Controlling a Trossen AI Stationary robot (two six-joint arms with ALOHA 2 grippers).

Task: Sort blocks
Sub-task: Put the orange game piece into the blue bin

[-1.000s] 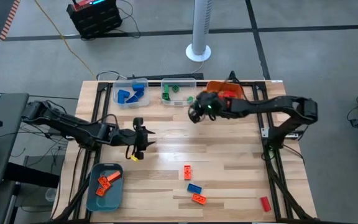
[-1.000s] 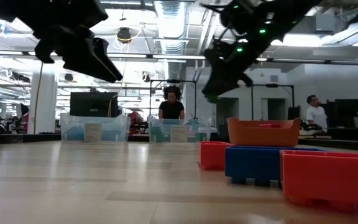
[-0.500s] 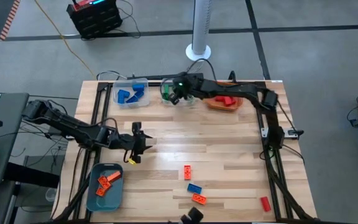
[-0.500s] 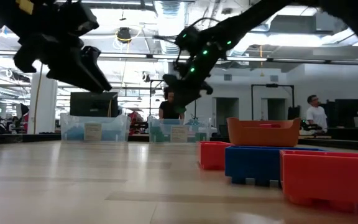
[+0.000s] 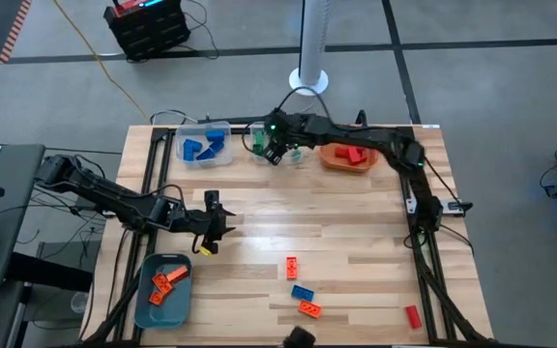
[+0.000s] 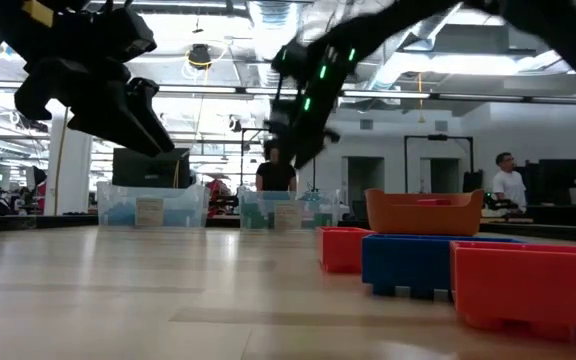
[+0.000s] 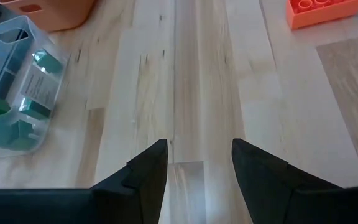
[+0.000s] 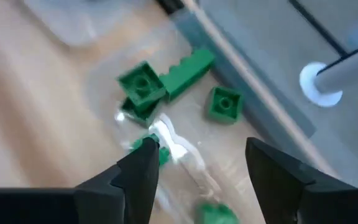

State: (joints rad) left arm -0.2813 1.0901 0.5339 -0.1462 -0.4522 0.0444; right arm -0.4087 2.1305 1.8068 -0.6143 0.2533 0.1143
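right gripper (image 5: 277,152): fingers apart, nothing between them, above clear plastic bin (image 5: 299,130) at table's far edge | small green studded plastic bricks (image 8: 143,85) lay inside this bin | left gripper (image 5: 217,225): fingers apart, empty, over bare wooden table (image 5: 356,242) | orange, blue and red studded bricks (image 5: 302,292) lay loose near front edge

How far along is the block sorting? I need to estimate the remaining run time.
Most blocks look binned: blue ones in the clear bin, green blocks in the next bin, red ones in the orange bin, orange ones in the teal bin. The right end effector hangs open over the green bin, holding nothing. Left: an orange block, blue block, another orange and a red block. The left end effector waits open mid-table.
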